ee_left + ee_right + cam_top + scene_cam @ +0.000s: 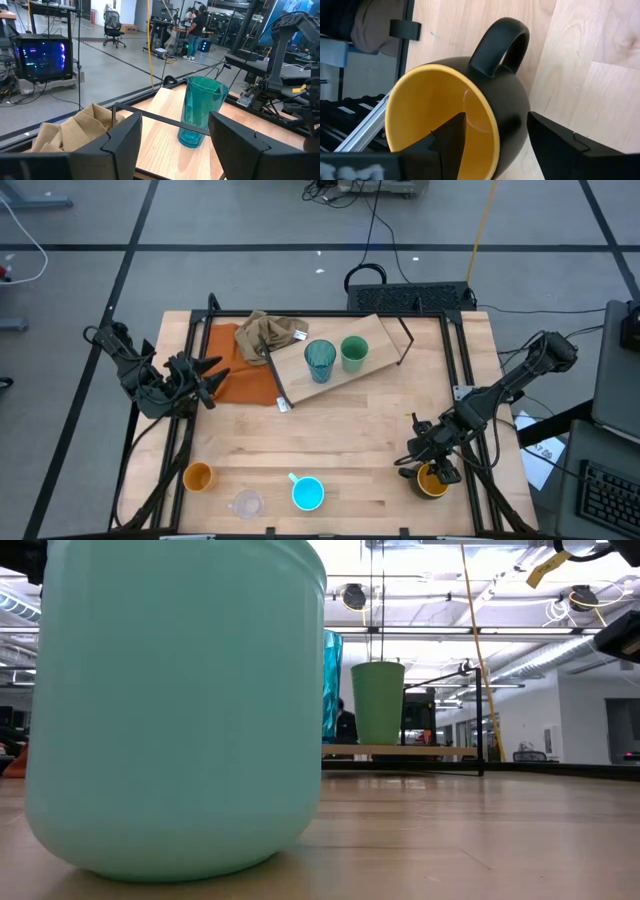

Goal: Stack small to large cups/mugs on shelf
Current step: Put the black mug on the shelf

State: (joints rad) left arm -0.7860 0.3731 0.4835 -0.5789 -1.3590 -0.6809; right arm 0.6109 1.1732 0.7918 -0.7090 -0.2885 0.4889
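High view: we log the shelf (375,330) at the table's (330,435) far side, carrying the teal tumbler (320,360) and green cup (354,353). Near edge: orange cup (198,476), clear glass (246,504), light-blue mug (308,493). The left gripper (205,380) waits over the orange cloth (240,375).

Low view: the light-blue mug fills our foreground.

Left wrist view: fingers (120,142) spread apart, holding nothing, facing the tumbler.

Right wrist view: we see the right gripper (495,137) with fingers parted astride the black mug's (510,100) rim, one inside, one outside, seemingly not clamped.
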